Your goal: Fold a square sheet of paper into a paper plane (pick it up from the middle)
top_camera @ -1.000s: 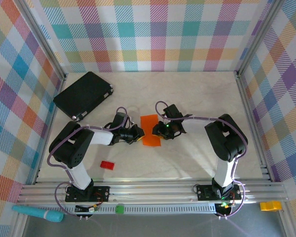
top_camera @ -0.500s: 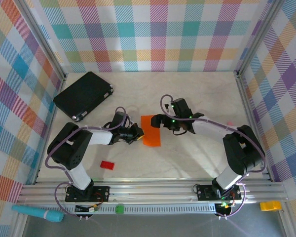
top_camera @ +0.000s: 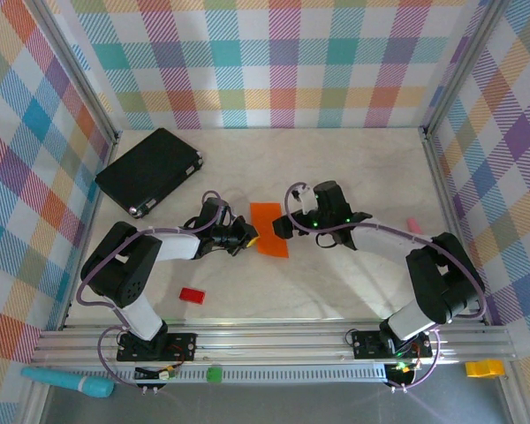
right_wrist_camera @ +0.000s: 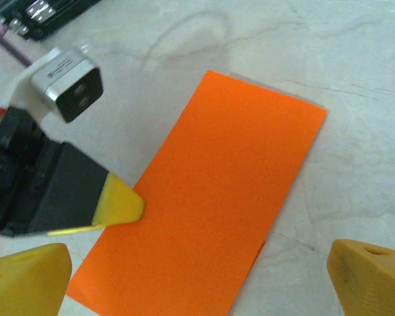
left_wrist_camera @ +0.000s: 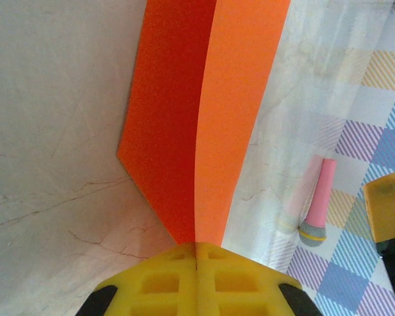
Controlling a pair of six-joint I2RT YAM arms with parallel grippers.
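A black case (top_camera: 150, 170) lies well to the left of the orange sheet of paper (top_camera: 269, 230), farther back on the table (top_camera: 362, 283). A small red block (top_camera: 192, 295) sits left of the sheet too, toward the near edge and well apart from it.

The left gripper (top_camera: 246, 237) reaches the sheet's left long edge. Its yellow pads (left_wrist_camera: 196, 263) are pressed together, pinching that edge. From the left wrist, the sheet (left_wrist_camera: 184, 118) shows as two layers that meet at the pads: a darker leaf lying flat on the table and a lighter leaf rising off it.

The sheet lies near the middle of the table, folded into a long rectangle. From the right wrist, the sheet (right_wrist_camera: 210, 224) runs slantwise, and the yellow tip of the left gripper (right_wrist_camera: 118, 204) touches its left edge.

The right gripper (top_camera: 287, 221) hangs at the sheet's right side with its fingers spread wide. The two yellow fingertips (right_wrist_camera: 26, 276) stand off either side of the sheet, and nothing is between them.

A pink toy microphone (top_camera: 412, 225) lies well to the right of the sheet.
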